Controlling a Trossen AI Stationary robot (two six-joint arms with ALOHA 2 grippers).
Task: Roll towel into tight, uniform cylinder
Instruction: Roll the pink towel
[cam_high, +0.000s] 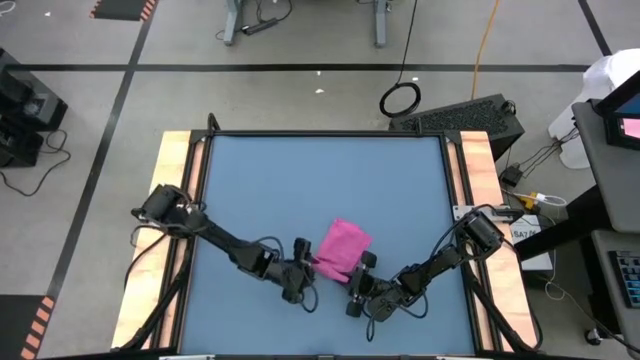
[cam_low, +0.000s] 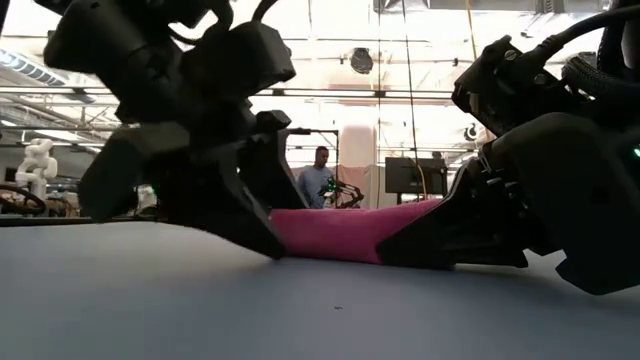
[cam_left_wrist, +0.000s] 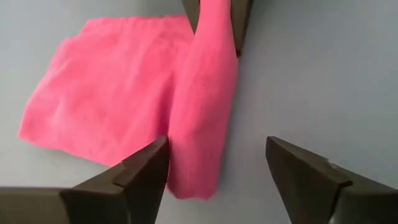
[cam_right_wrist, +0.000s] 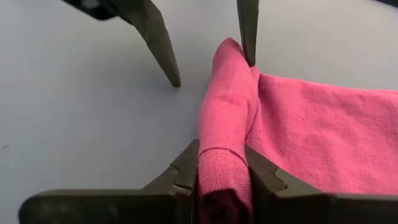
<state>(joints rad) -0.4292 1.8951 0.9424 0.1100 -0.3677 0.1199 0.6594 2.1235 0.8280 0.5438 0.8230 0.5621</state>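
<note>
Rolling is only begun: the towel (cam_high: 342, 247) lies mostly flat beyond its rolled near edge, which the right gripper (cam_right_wrist: 224, 177) pinches while the left gripper (cam_left_wrist: 214, 168) straddles it, spread.

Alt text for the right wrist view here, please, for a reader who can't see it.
The right pincer is shut on the rolled edge of the magenta towel, which lies partly flat on the blue table. At the roll's other end the left pincer stands open, one finger touching the roll.
</note>
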